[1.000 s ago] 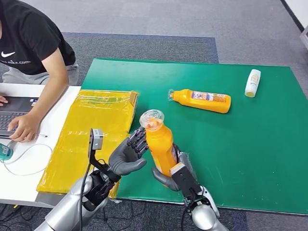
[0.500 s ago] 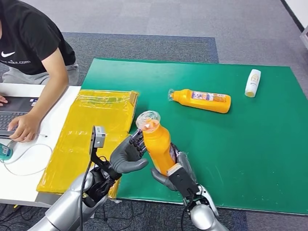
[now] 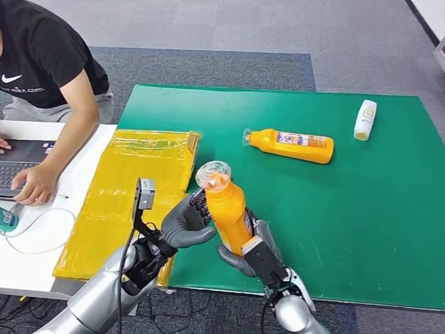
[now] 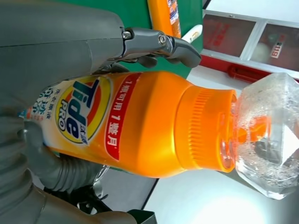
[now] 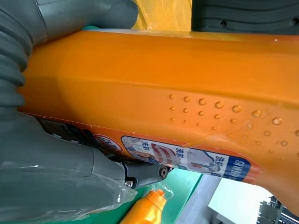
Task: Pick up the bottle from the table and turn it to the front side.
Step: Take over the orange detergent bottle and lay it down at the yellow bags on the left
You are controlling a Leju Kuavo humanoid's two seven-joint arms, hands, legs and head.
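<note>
The orange bottle [image 3: 227, 212] is up off the green surface [image 3: 367, 209], held almost upright with its clear cap [image 3: 213, 174] tipped a little toward the yellow packaging [image 3: 131, 188]. The right hand [image 3: 252, 247] grips the bottle low down, fingers wrapped around its base and back. The left hand [image 3: 186, 223] is in against the bottle's side, thumb across the front and dark fingers [image 3: 198, 202] pressed just below the neck, but not closed on it. From the left wrist, the Tide label [image 4: 81, 112] faces the camera, and the thumb [image 4: 53, 163] and upper finger bracket the body. From the right wrist, the bottle's orange flank [image 5: 159, 79] carries raised dots and a label strip. Further back, a second orange bottle [image 3: 291, 145] lies on its side, with a small white bottle [image 3: 365, 120] well apart near the far edge. A person [image 3: 47, 62] sits at the white desk [image 3: 31, 236], a hand on a laptop [image 3: 18, 163].
</note>
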